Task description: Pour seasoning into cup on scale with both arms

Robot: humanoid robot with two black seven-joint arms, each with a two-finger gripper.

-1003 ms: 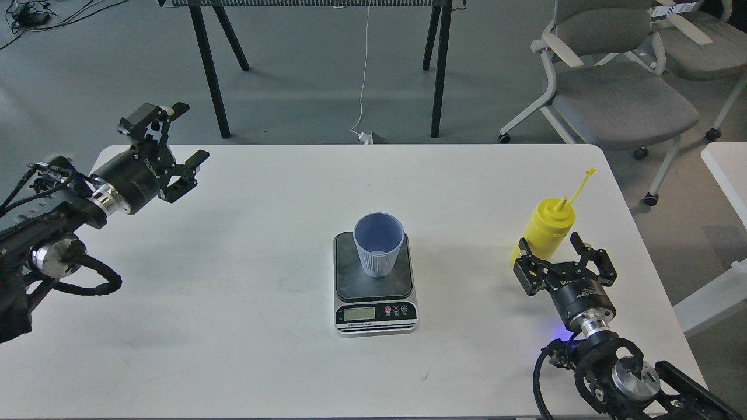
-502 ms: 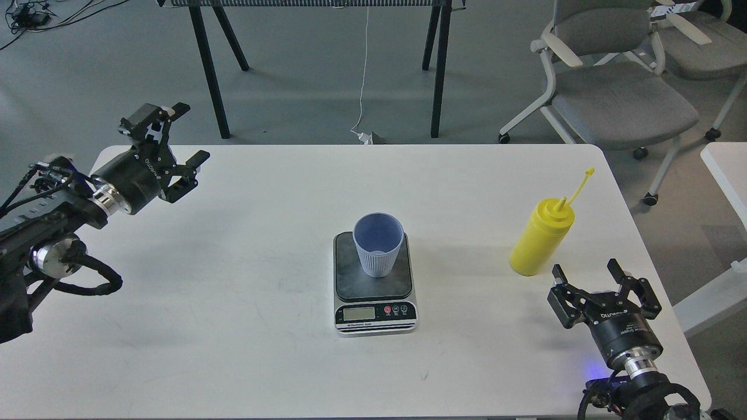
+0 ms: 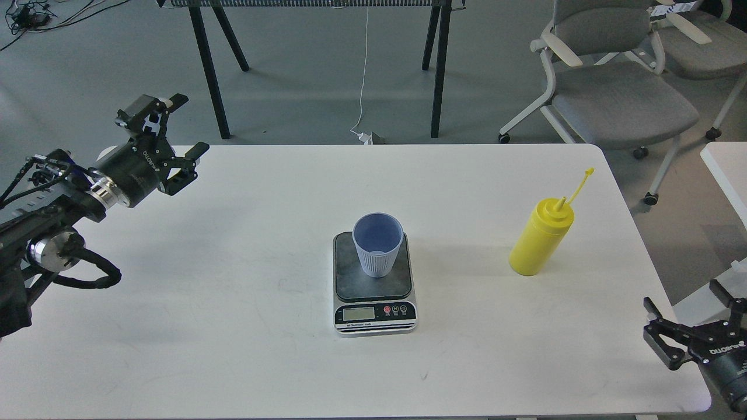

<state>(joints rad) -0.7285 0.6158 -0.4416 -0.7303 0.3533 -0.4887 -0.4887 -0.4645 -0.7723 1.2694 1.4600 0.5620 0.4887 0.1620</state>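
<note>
Head view, looking down on a white table. At the centre, a flat kitchen scale with a dark mottled top plate and a silver front carrying a small display and red and black buttons. Standing upright on the plate, toward its back, a small pale blue ribbed cup, mouth up. To the right of the scale and well apart from it, a tall yellow squeeze bottle, upright on the table, cone nozzle on top, thin cap strap sticking up and to the right.

At the far left, near the table's back left corner, the left gripper at the end of a black arm with silver joints and looped cable; fingers spread apart, holding nothing, well away from the cup. At the lower right corner, just off the table's edge, the right gripper, fingers likewise spread wide, empty, well apart from the bottle.

Beyond the table, grey floor, black trestle legs, and grey office chairs at the upper right.
</note>
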